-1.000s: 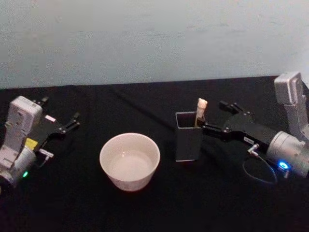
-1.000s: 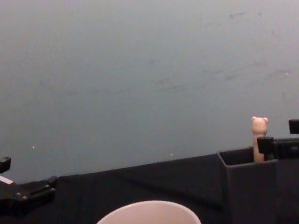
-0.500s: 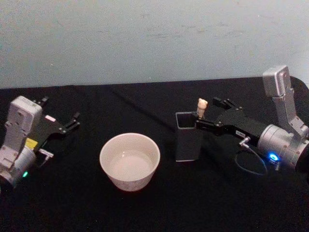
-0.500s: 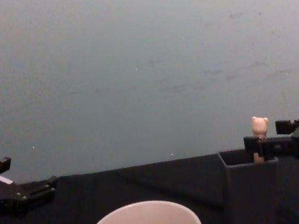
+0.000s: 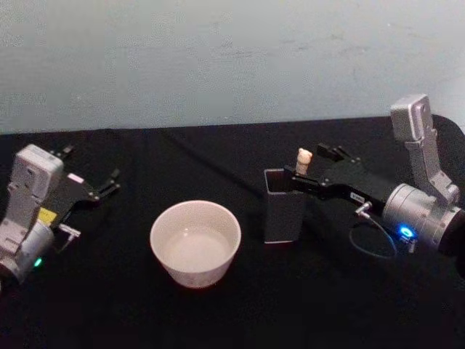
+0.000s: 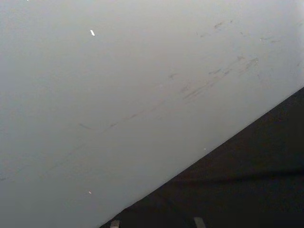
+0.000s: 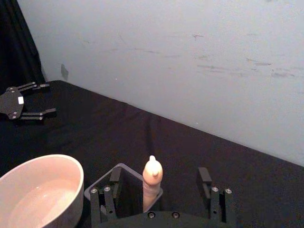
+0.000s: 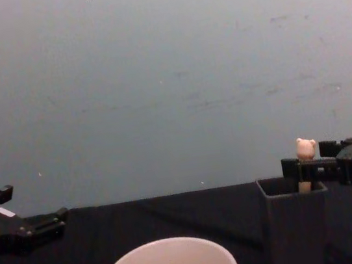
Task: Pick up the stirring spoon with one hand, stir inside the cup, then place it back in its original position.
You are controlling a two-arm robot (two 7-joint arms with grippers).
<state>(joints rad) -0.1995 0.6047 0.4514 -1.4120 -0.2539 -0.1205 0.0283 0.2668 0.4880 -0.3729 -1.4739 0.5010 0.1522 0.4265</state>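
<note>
The stirring spoon (image 5: pixel 304 159) stands upright in the dark grey square holder (image 5: pixel 282 207), its original position, with the bear head (image 8: pixel 306 148) and beige handle (image 7: pixel 152 184) sticking out above the rim. My right gripper (image 7: pixel 159 186) is open, level with the handle, one finger (image 7: pixel 112 189) on each side and neither touching it. The spoon's bowl is hidden inside the holder. The cream-white cup (image 5: pixel 195 241) sits to the left of the holder. My left gripper (image 5: pixel 89 169) rests open at the table's left side.
A black cloth (image 5: pixel 240 313) covers the table, which ends at a pale wall (image 5: pixel 218 58) behind. The cup (image 7: pixel 40 197) and holder (image 7: pixel 97 189) stand a short gap apart. The parked left gripper (image 7: pixel 47 99) lies far off beyond the cup.
My right gripper has slid forward and to the left until its fingers straddle the spoon handle. The spoon, cup, holder and left arm have stayed put.
</note>
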